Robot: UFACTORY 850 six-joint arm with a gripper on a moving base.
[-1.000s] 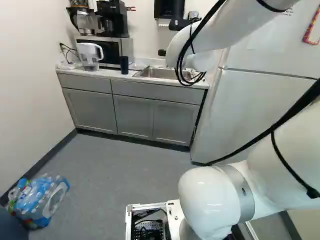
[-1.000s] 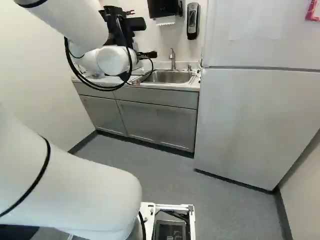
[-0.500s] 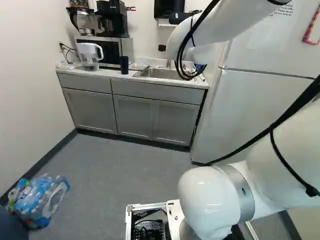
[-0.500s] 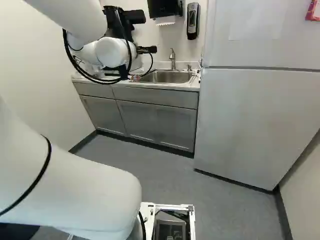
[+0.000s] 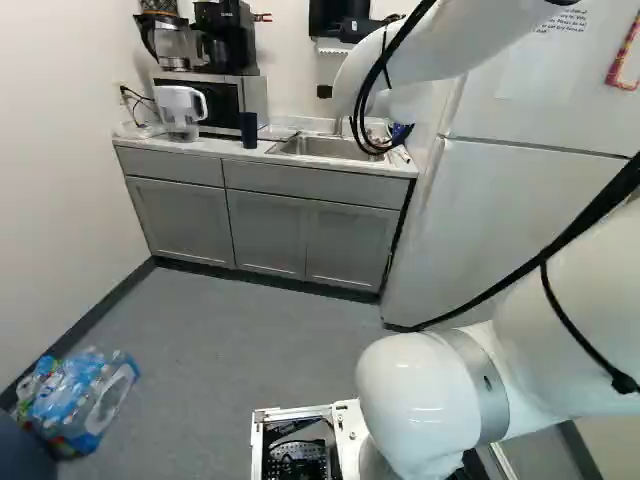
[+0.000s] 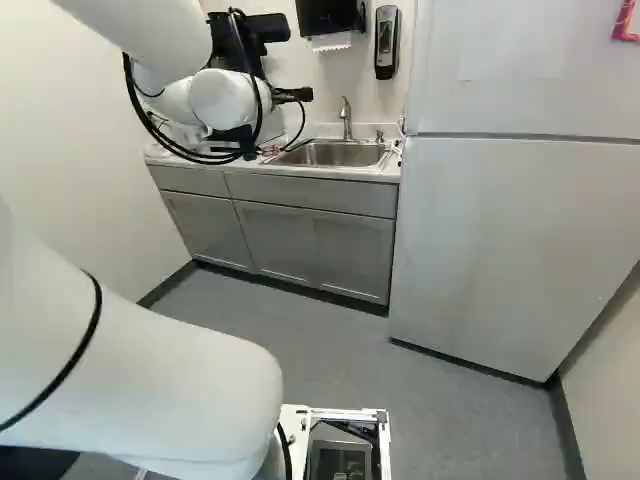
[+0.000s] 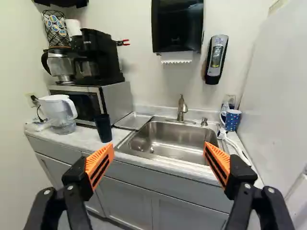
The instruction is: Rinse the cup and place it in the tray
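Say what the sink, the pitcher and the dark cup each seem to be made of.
Sink: satin metal, likely stainless steel, by its soft grey reflections. Pitcher: probably plastic, white above, its lower part see-through. Dark cup: smooth and opaque; plastic or coated metal, unclear which.

Shiny metal sink [image 7: 165,141]; smooth metal faucet [image 7: 182,109] behind it; smooth metal tray [image 7: 134,120] and dark, smooth cup [image 7: 103,128] beside it.
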